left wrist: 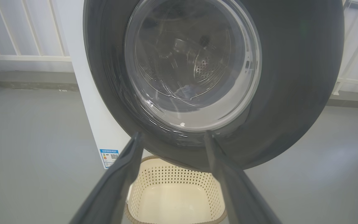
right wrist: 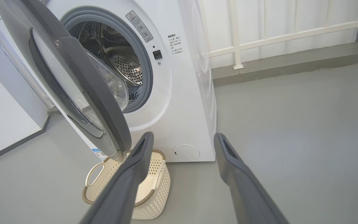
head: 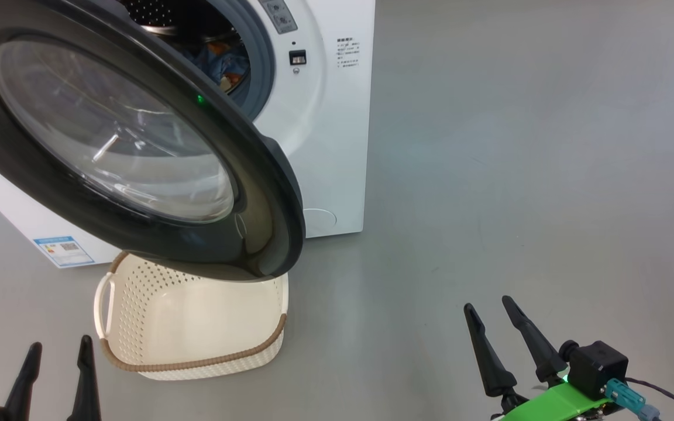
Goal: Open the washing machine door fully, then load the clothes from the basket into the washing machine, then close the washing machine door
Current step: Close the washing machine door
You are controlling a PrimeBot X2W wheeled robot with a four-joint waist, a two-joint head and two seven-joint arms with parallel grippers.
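Grey floor [head: 518,175]: one basket [head: 196,366], one door [head: 109,134]

We see a grey floor [head: 518,175]. The basket [head: 196,366] sits on it just past our left claw [head: 61,342]; the washing machine [head: 325,146] stands farther off.

L fingers [head: 85,380] & R fingers [head: 484,351] both spread apart, empty.
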